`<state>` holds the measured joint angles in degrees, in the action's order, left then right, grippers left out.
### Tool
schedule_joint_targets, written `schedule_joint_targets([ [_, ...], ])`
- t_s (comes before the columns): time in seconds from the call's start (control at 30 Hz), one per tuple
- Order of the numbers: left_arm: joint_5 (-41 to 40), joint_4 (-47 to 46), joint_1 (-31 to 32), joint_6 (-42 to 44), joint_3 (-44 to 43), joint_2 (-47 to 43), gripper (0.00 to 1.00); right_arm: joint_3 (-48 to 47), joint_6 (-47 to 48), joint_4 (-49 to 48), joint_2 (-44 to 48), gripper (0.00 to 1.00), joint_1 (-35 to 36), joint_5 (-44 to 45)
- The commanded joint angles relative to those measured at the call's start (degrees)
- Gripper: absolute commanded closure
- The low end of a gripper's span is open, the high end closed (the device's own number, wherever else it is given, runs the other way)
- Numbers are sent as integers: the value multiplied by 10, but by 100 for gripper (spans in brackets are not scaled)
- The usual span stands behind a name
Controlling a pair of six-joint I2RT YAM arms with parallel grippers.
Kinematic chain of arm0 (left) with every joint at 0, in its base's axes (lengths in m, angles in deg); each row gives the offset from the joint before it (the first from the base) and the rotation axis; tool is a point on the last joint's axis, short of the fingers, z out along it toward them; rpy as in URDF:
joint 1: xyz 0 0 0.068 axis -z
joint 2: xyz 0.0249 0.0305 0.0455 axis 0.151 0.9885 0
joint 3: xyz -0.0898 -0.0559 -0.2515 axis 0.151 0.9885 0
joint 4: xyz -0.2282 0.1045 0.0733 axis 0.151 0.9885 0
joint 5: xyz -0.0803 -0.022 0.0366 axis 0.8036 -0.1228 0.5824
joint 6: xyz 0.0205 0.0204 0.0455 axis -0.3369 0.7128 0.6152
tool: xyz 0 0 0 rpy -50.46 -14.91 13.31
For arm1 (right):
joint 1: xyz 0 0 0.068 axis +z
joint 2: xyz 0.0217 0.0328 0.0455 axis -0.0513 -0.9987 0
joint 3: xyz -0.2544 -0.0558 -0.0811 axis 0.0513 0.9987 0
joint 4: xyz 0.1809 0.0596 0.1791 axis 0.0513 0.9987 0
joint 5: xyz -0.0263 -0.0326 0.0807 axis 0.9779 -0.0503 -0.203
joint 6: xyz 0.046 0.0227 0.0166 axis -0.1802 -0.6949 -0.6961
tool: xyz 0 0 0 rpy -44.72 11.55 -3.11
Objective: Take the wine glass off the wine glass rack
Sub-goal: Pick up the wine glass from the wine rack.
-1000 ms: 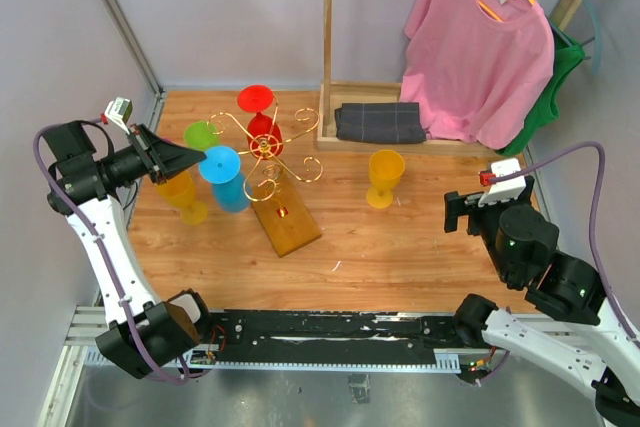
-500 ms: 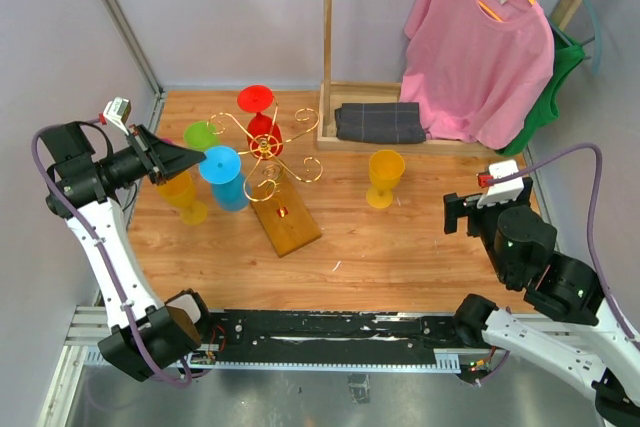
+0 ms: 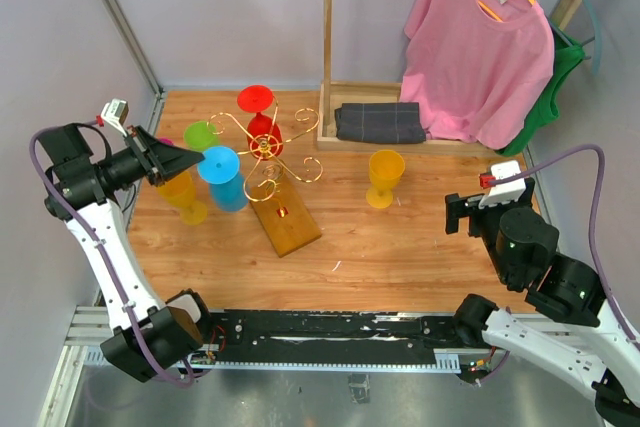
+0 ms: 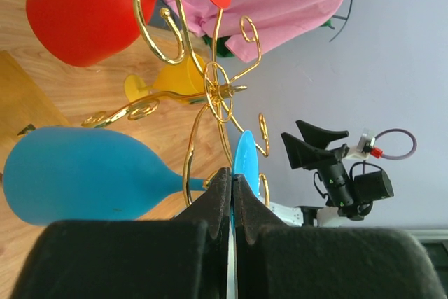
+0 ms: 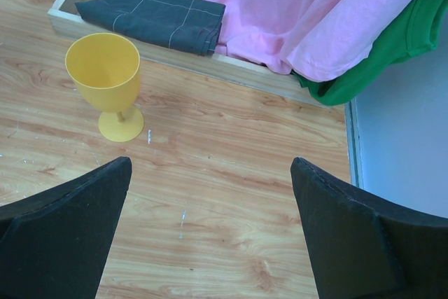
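We are finding almost nothing changing over the last second: the left gripper [image 3: 197,159] is staying clenched, apparently on the rim of the blue glass's [image 3: 226,179] foot just ahead of it, still hanging from the wine glass rack [image 3: 268,152], so removal is not yet starting, while the right gripper [image 3: 452,214] is idling released.

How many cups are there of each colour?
Red glass: 1
Green glass: 1
Blue glass: 1
Yellow glasses: 2 (the lone one, the left one)
Pink glass: 1 (partly hidden behind the left gripper)
Total: 6
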<state>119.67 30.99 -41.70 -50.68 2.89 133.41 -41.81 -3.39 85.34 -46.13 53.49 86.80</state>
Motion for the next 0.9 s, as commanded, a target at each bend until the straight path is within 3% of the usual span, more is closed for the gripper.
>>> schedule_joint_targets([
  [0.0, 18, 34, -19, -44, -11, -11, 100, 2, 6, 3, 3, 1, 9, 17],
  [0.87, -6, 64, -34, -31, -33, -16, 100, 19, 42, -40, -13, 2, 8, 24],
])
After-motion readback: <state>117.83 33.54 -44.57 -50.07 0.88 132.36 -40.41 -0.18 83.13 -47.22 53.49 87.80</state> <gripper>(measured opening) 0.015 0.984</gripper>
